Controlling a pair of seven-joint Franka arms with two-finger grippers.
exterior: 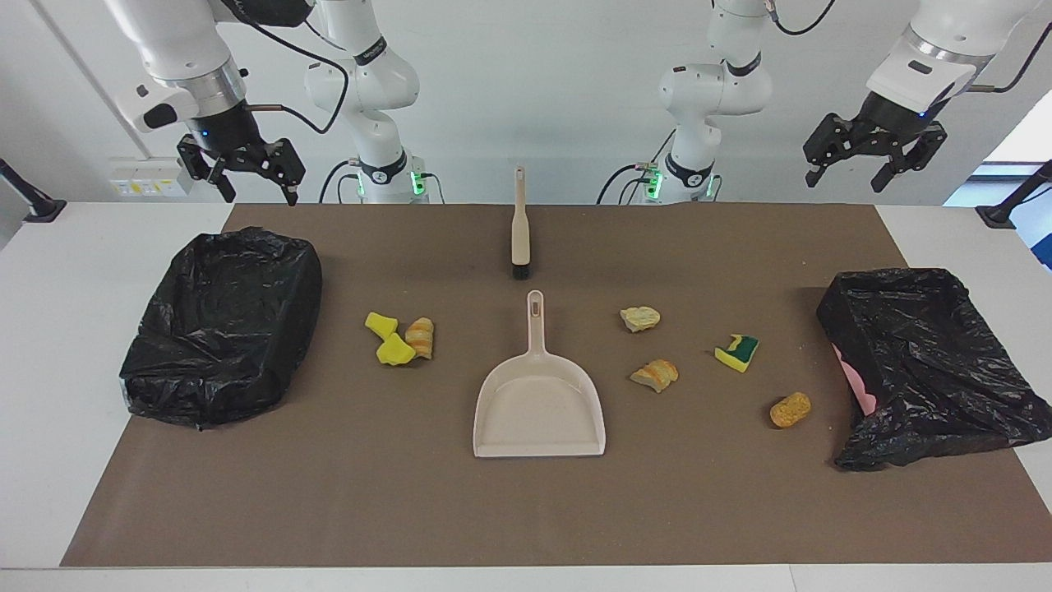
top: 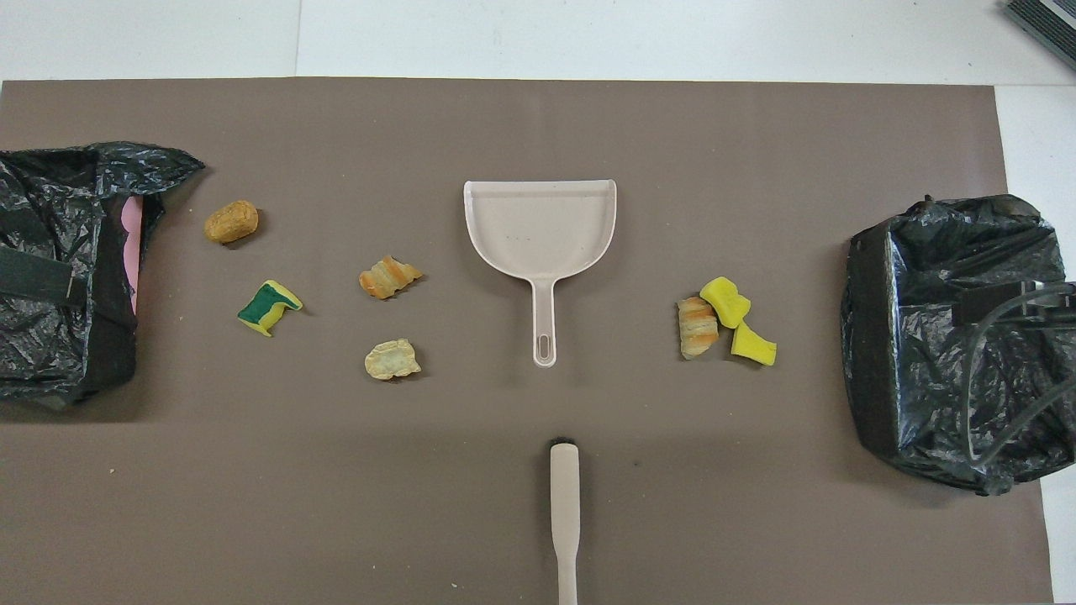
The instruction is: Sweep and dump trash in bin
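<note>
Brown mat (exterior: pixel 526 510) covers most of a white table (exterior: pixel 49 395). At the centre lies a beige dustpan (exterior: pixel 538 411), flat, its handle pointing toward the robots and its wide mouth away from them. Just nearer the robots than the handle tip lies a beige brush (exterior: pixel 520 230), in line w/ the pan but apart from it, dark bristle head toward the pan.

Trash is scattered on the mat in two groups either side of the pan. Toward the right arm's end: two yellow sponge chunks (exterior: pixel 388 337) touching each other, w/ an orange-striped chunk (exterior: pixel 420 336) right beside them. Toward the left arm's end, four loose pieces, well spread: a pale cream chunk (exterior: pixel 640 318), an orange-and-cream striped chunk (exterior: pixel 655 374), a yellow-and-green chunk (exterior: pixel 737 352) and an orange-brown lump (exterior: pixel 790 409), the last one nearest the bin at that end.

Two bins lined w/ black bags, one at each end of the mat: the right-end bin (exterior: pixel 222 329) and the left-end bin (exterior: pixel 929 370), the latter showing a bit of pink at its inner edge.

Both arms wait, raised. Right gripper (exterior: pixel 256 191) hangs up near the right-end bin, fingers spread, holding nothing. Left gripper (exterior: pixel 846 179) hangs up near the left-end bin, fingers also spread, empty.
</note>
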